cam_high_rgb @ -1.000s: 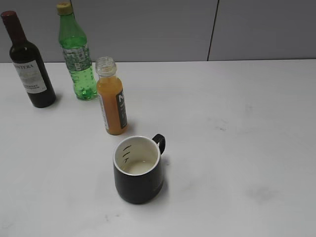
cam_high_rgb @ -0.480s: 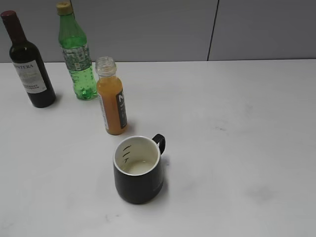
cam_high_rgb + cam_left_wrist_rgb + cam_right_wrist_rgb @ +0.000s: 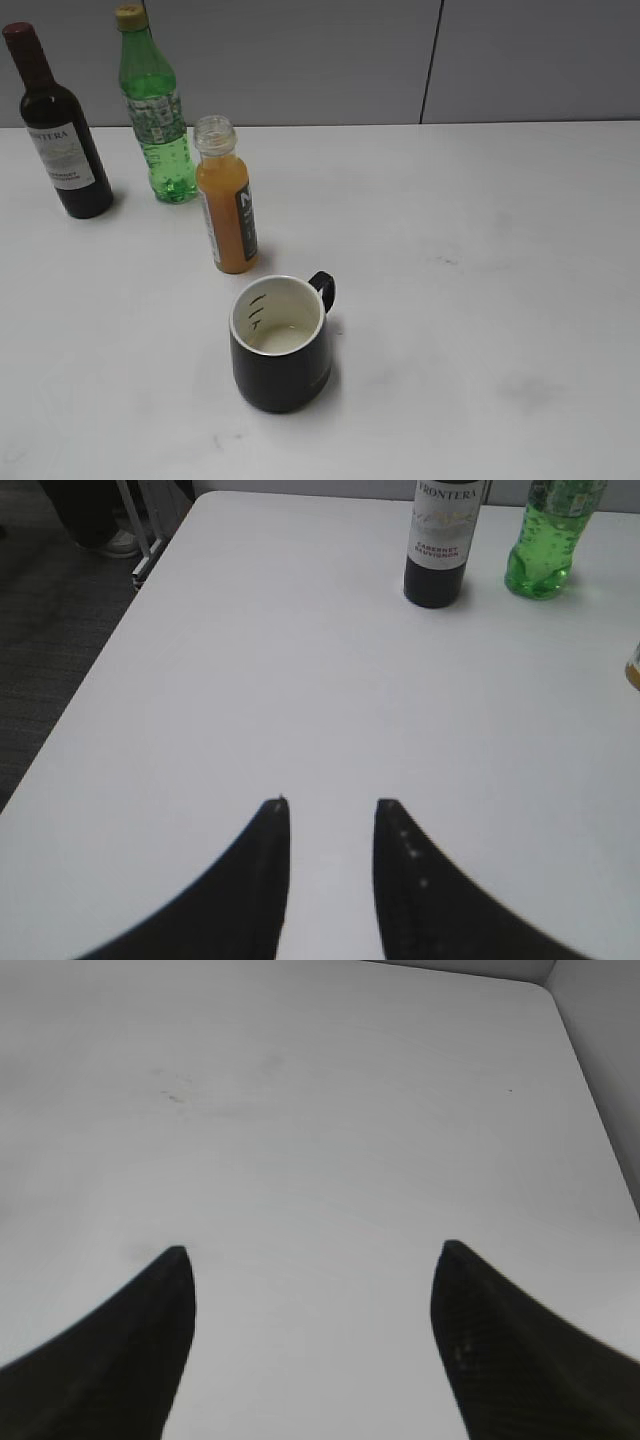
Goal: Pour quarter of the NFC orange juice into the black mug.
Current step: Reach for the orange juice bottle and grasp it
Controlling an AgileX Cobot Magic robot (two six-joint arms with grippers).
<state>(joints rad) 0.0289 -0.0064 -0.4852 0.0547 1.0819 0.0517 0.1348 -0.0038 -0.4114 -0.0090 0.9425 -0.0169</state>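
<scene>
Uncapped NFC orange juice nearly full, black mug empty, left tool and right tool released

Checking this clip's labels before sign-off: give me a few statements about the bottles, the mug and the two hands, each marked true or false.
1. The NFC orange juice has no cap on. True.
2. The black mug holds orange liquid. False: its cream inside shows no juice.
3. The left hand grips the wine bottle. False: it is open over the bare table, holding nothing.
4. The right hand is open and empty. True.
5. The green bottle stands between wine bottle and juice. True.
</scene>
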